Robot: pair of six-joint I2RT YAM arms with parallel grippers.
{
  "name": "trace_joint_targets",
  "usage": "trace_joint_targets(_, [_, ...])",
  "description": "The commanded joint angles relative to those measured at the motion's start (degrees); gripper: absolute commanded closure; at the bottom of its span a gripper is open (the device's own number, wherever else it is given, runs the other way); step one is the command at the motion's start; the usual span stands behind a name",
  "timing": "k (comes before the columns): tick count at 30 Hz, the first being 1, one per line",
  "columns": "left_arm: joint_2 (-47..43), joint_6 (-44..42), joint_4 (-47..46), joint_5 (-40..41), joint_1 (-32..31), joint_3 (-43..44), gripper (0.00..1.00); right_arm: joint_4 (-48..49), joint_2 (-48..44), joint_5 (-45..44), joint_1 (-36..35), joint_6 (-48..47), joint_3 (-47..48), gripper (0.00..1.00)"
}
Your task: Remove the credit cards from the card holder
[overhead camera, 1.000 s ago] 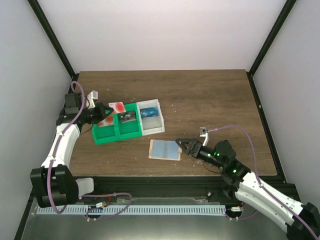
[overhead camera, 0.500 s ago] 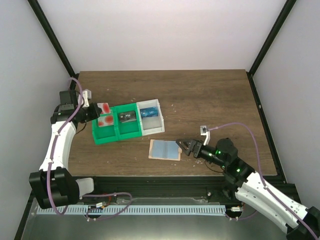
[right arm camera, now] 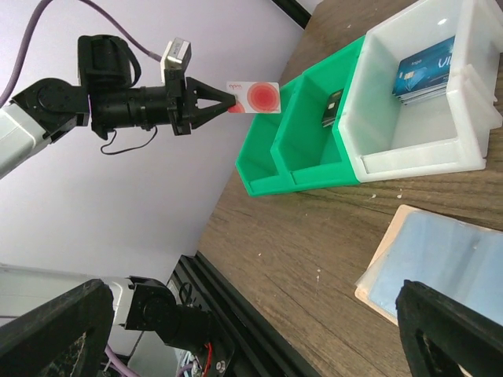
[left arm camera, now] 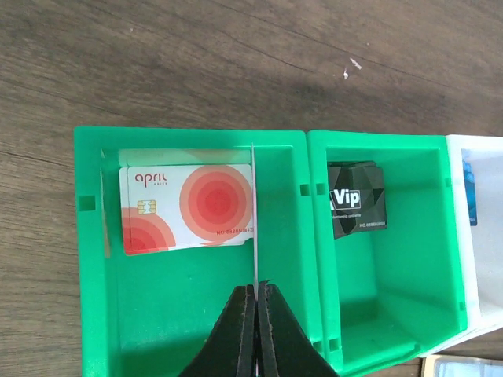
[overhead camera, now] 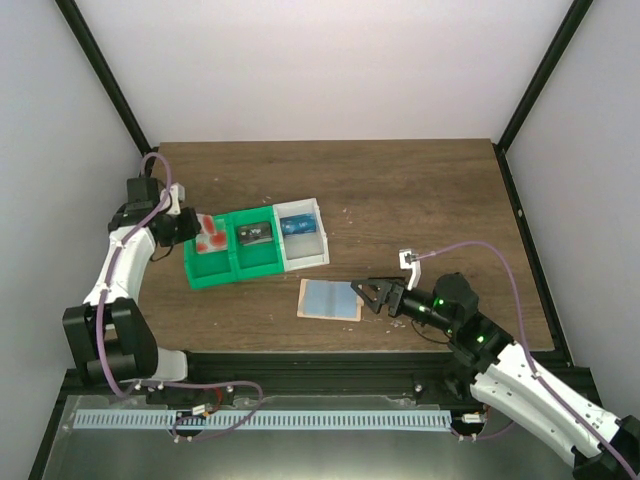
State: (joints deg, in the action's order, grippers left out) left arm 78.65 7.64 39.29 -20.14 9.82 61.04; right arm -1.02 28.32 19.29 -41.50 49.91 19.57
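Note:
My left gripper (left arm camera: 255, 287) is shut on a pale credit card with red circles (right arm camera: 255, 96), held on edge over the left compartment of the green tray (left arm camera: 306, 259). In the left wrist view this card is only a thin white line. A matching pale card (left arm camera: 189, 208) lies flat in that compartment. A blue card (right arm camera: 424, 69) lies in the white box (right arm camera: 416, 161). The tan card holder (overhead camera: 330, 299) lies open on the table, its blue-grey panels up. My right gripper (overhead camera: 362, 294) stands open just right of it, holding nothing.
A black card marked Vip (left arm camera: 356, 196) leans in the tray's middle compartment. The tray and the white box sit joined side by side at centre left. The black frame rail (overhead camera: 330, 365) runs along the table's near edge.
My left gripper has drawn back to the left with the pale card, from over the tray's first divider to over its left compartment. The right arm has barely shifted.

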Motion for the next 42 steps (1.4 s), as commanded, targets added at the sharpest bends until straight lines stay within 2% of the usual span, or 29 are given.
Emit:
trace_joint_targets(1, [1.43, -0.20, -0.75, -0.75, 0.28, -0.78, 1.00, -1.37, -0.30, -1.00, -0.34, -1.94, 2.92, 0.00])
trace_joint_targets(5, [3.76, -0.19, -1.51, -1.12, 0.28, -1.48, 1.00, -1.07, 0.68, -1.00, -0.37, -2.10, 3.06, 0.00])
trace_joint_targets(10, [6.12, 0.72, -1.85, -5.94, 0.28, -1.50, 1.00, -0.28, 2.01, -0.89, -0.34, -2.14, 3.18, 0.00])
trace_joint_targets(30, [11.79, 3.48, -6.29, -4.76, 0.11, -0.09, 1.00, 0.06, 5.53, -1.27, -0.28, -0.23, 3.25, 0.00])
trace_joint_targets(33, [12.16, 3.80, -7.34, -4.34, 0.03, -0.26, 0.96, -0.37, 4.93, -1.62, -0.29, -0.72, 3.26, 0.00])
trace_joint_targets(39, [12.12, 3.66, -7.64, -0.86, -1.46, -0.07, 0.94, -0.12, 4.72, -2.10, -0.34, -0.61, 2.80, 0.00])
trace_joint_targets(42, [12.22, 3.75, -7.65, 0.91, -1.52, 0.25, 0.88, 0.07, 4.77, -2.17, -0.33, -0.60, 2.90, 0.00])
